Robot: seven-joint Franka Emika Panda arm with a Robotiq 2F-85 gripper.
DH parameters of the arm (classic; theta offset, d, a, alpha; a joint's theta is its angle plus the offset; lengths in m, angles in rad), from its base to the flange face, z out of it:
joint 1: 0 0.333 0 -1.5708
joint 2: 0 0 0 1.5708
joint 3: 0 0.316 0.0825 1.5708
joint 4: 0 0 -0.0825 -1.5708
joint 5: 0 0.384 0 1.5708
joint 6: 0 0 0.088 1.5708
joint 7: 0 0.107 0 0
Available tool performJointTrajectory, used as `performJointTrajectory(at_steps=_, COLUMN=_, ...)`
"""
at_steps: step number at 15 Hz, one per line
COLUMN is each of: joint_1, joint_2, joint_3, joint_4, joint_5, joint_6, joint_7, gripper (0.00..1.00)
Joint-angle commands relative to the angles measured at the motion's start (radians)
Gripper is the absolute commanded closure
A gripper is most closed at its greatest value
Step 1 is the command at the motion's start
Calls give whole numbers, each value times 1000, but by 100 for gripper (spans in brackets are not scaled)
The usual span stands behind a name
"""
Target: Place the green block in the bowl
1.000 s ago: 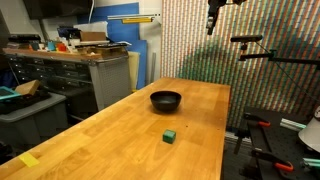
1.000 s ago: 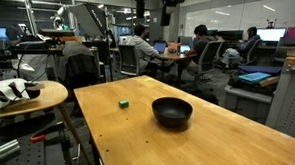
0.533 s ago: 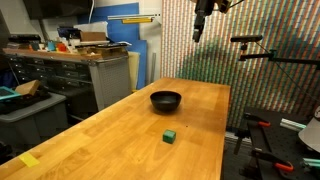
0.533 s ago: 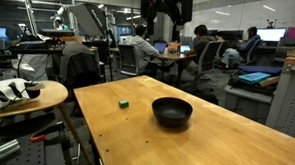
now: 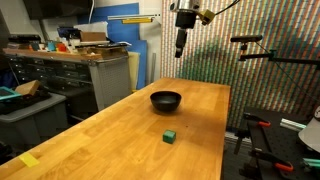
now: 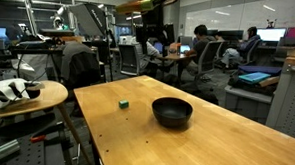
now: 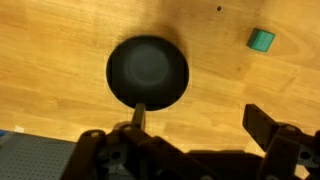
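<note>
One worktop carries one green block and one dark bowl. Both exterior views and the wrist view give the same tally of these two. One yellow patch lies at a worktop corner. One arm is overhead, ending in one tool with two fingers, counted in the wrist view.

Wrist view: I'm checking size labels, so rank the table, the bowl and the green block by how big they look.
1. the table, filling most of the frame
2. the bowl, clearly smaller
3. the green block, far smaller than the bowl
All rest on one surface, so nearness hardly skews this.
</note>
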Motion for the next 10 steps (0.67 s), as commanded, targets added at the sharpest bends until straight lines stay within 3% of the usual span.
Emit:
performJointTrajectory(at_steps=1, joint_1=16, joint_2=64, joint_3=52, joint_4=-15, joint_5=-67, joint_6=133, joint_7=113, gripper=0)
performJointTrajectory(at_steps=4, joint_1=36, joint_2=132, joint_3=87, joint_4=-19, joint_5=-72, joint_6=208, joint_7=160, gripper=0)
performJointTrajectory(at_steps=10, joint_1=76, joint_2=247, joint_3=150, joint_4=2, joint_5=-16, joint_6=222, joint_7=175, gripper=0)
